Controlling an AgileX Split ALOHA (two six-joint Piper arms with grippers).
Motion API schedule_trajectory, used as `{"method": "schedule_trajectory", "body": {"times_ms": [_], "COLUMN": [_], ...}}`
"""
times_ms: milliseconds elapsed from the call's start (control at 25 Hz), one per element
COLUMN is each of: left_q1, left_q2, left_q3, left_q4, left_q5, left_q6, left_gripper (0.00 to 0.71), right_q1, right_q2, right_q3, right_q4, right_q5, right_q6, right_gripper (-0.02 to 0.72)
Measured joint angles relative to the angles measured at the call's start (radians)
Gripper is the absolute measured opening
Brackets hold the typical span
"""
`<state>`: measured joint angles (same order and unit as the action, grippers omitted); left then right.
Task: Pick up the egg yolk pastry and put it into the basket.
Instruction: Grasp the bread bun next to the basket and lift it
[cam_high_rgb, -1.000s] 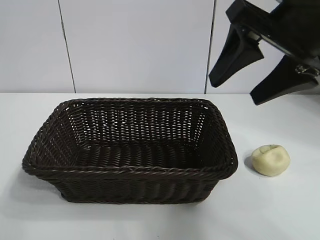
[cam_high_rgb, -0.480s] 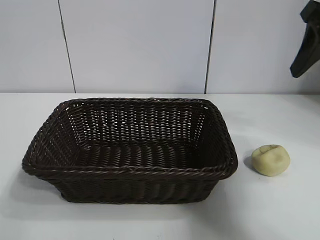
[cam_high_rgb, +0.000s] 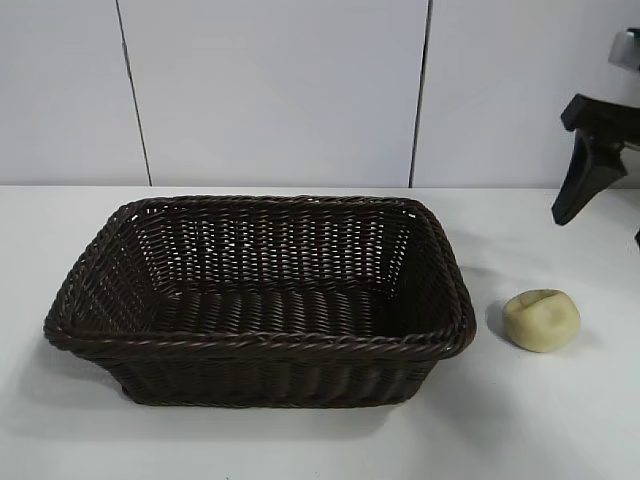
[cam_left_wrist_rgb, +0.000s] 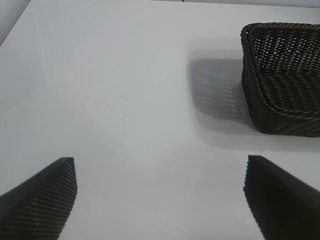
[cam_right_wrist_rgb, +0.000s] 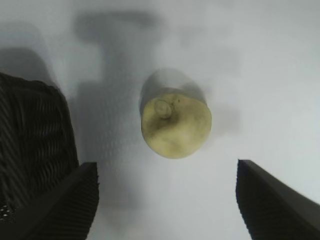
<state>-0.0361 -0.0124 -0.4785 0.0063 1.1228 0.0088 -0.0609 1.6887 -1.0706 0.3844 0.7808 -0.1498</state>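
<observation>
The egg yolk pastry (cam_high_rgb: 541, 320) is a pale yellow bun lying on the white table just right of the basket (cam_high_rgb: 260, 342). The dark woven basket has nothing in it. At the exterior view's right edge, one black finger (cam_high_rgb: 583, 165) of my right gripper hangs above and behind the pastry. In the right wrist view, my right gripper (cam_right_wrist_rgb: 166, 167) is open. The pastry (cam_right_wrist_rgb: 176, 122) lies on the table ahead of its tips, not between them, with the basket's corner (cam_right_wrist_rgb: 30, 130) beside it. My left gripper (cam_left_wrist_rgb: 160, 161) is open over bare table, away from the basket (cam_left_wrist_rgb: 280, 100).
The white table (cam_high_rgb: 300, 440) runs around the basket, with a white panelled wall (cam_high_rgb: 280, 90) behind it. The left arm is outside the exterior view.
My right gripper swung from high at the back right out past the right edge, then came down lower over the pastry's side. The pastry and basket have not moved.
</observation>
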Motion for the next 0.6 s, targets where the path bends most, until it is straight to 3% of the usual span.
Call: {"method": "schedule_trajectory", "body": {"times_ms": [160,440,520,600], "left_q1": [0.000,0.000,0.000,0.000], "left_q2": [0.000,0.000,0.000,0.000], "left_q3": [0.000,0.000,0.000,0.000], "left_q4": [0.000,0.000,0.000,0.000], "left_q5": [0.000,0.000,0.000,0.000], "left_q6": [0.000,0.000,0.000,0.000], "left_gripper": [0.658,0.658,0.658,0.658], "right_q1": [0.000,0.000,0.000,0.000], "right_q2": [0.094,0.208,0.213,0.213], "right_q3": [-0.005,-0.007,-0.007,-0.008], "right_q4": [0.038,0.043,0.043,0.045], "right_q5": [-0.024,-0.083,-0.093,-0.096], "right_q6": [-0.007,-0.009,-0.010,-0.011], "right_gripper": [0.548,0.534,0.442,0.252]}}
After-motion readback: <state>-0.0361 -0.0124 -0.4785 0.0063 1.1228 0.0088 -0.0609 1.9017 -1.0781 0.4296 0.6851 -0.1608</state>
